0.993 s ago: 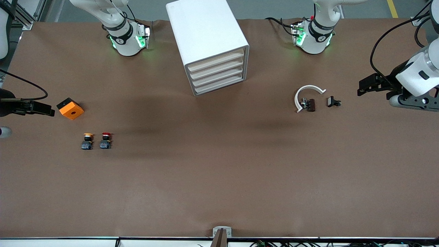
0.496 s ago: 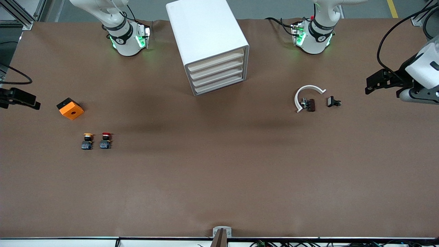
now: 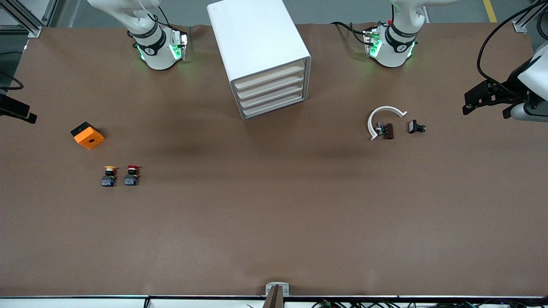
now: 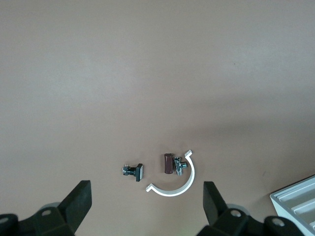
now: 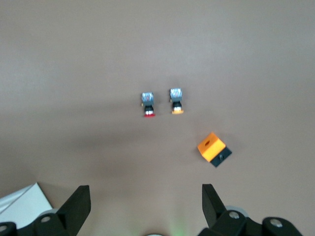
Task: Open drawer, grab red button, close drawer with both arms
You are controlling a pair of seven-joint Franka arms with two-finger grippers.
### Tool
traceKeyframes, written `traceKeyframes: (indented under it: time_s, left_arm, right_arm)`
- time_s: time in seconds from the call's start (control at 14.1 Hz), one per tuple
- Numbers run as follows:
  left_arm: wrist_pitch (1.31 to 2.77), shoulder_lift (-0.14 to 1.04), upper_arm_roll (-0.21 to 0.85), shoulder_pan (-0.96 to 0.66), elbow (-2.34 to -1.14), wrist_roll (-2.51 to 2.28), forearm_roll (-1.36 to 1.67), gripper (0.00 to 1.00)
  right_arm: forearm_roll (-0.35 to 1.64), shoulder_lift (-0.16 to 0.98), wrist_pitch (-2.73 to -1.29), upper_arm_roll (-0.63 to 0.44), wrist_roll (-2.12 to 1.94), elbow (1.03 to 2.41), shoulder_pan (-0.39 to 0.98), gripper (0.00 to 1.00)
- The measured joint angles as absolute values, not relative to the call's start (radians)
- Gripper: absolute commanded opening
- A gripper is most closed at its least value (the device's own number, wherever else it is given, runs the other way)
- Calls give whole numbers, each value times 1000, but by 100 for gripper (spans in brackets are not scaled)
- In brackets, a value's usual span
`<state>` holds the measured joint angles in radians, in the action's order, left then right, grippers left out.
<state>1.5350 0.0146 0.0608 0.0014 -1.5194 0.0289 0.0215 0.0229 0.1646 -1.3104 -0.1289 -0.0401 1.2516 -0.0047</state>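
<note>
At the right arm's end of the table our right gripper (image 3: 17, 112) hangs wide open and empty beside the orange cube with a hole (image 3: 87, 135). Nearer the front camera stands the small red-capped push button (image 3: 132, 175) (its yellow-capped twin (image 3: 109, 176) just beside it), so we judge the right arm closer to it. Mid-table, the lowest cream-fronted drawer (image 3: 274, 106) of the tall white box cabinet (image 3: 257, 47) sits shut. Our left gripper (image 3: 492, 96), equally open and empty, hangs over the left arm's end.
</note>
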Motion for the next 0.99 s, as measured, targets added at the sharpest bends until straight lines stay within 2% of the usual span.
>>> traceKeyframes:
  time_s: [0.71, 0.99]
  left_arm:
    - [1535, 15, 60, 2, -1519, -23, 21, 100]
    - [1535, 15, 60, 3, -1519, -23, 22, 100]
  right_arm:
    - [21, 149, -1247, -122, -40, 1262, -18, 100]
    - [21, 122, -1253, -122, -40, 1339, -18, 100]
